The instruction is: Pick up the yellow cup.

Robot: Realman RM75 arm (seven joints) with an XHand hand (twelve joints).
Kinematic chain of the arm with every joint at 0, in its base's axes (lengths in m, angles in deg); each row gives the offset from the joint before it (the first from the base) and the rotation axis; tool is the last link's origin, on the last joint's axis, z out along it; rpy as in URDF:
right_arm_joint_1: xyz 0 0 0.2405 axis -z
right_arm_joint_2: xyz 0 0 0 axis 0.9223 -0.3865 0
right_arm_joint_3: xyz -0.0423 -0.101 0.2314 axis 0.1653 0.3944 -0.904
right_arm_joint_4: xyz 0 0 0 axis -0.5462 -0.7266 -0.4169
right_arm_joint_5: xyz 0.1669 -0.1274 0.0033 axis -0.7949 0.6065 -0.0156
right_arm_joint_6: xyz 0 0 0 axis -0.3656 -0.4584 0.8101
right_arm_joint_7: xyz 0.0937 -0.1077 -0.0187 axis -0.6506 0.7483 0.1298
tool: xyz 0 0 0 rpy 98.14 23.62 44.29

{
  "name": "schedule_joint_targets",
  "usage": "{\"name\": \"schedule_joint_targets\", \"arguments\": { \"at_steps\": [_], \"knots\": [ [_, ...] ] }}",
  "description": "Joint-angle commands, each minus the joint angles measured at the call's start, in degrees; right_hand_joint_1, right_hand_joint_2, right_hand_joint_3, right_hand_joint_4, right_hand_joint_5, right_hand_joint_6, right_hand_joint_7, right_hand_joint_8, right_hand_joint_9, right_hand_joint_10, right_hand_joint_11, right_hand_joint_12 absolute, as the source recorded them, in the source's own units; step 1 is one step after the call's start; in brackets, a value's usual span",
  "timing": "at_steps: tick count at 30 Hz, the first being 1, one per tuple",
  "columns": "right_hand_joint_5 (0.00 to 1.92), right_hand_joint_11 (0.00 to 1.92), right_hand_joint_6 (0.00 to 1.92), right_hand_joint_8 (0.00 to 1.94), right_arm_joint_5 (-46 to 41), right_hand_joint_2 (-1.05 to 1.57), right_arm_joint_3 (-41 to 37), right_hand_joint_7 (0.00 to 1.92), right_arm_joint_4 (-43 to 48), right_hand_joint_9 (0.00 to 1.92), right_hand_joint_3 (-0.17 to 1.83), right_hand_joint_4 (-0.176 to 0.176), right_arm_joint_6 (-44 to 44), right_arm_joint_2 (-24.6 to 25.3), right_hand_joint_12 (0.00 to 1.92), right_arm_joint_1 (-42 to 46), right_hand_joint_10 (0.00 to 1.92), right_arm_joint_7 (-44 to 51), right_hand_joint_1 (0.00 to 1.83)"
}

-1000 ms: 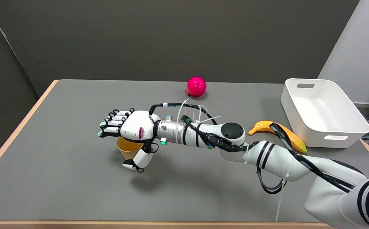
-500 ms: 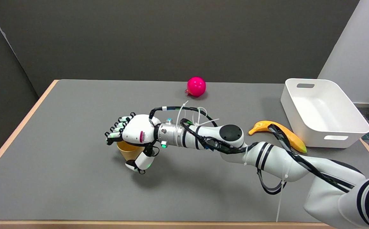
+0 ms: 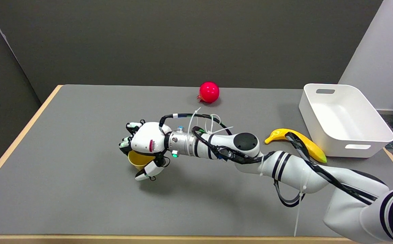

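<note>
Head view is showing one right hand (image 3: 144, 141) wrapping around one yellow cup (image 3: 138, 160), with fingers (image 3: 126, 142) curling down on the far side and the thumb (image 3: 146, 173) pressing the near side. That cup is sitting left of the middle of the grey table (image 3: 81, 189). One pink ball (image 3: 209, 92), one banana (image 3: 296, 139) and one white bin (image 3: 344, 120) are lying on the table too.

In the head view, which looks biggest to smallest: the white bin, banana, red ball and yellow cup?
1. White bin
2. Banana
3. Red ball and yellow cup: unsure. The right hand hides much of the cup, and the ball lies farther away.
</note>
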Motion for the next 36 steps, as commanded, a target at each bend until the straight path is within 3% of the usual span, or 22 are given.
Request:
{"name": "schedule_joint_targets", "arguments": {
  "at_steps": [1,4,10,17,36],
  "knots": [
    [0.62,0.00,1.81,1.94,-2.23,0.99,-0.35,0.45,-0.56,0.61,0.81,-0.037,0.23,-0.03,1.92,-0.21,1.92,0.17,0.89],
    [0.54,0.01,1.91,1.94,-2.68,1.07,-0.52,0.49,-0.74,0.68,0.76,0.022,0.23,-0.03,1.92,-0.29,1.92,0.13,0.79],
    [0.51,0.13,1.92,1.94,-2.68,1.11,-1.89,0.58,-0.71,0.79,0.70,0.015,0.26,-0.03,1.92,-0.02,1.92,-0.31,0.78],
    [0.54,0.36,1.92,1.94,-2.76,1.07,-7.00,0.69,0.28,1.01,0.78,-0.005,0.69,-0.46,1.92,1.56,1.92,0.02,0.81],
    [0.53,0.47,1.92,1.94,3.46,1.08,-23.35,0.70,11.86,1.08,0.76,-0.029,-3.05,-8.88,1.92,1.05,1.92,0.25,0.82]
  ]
}}
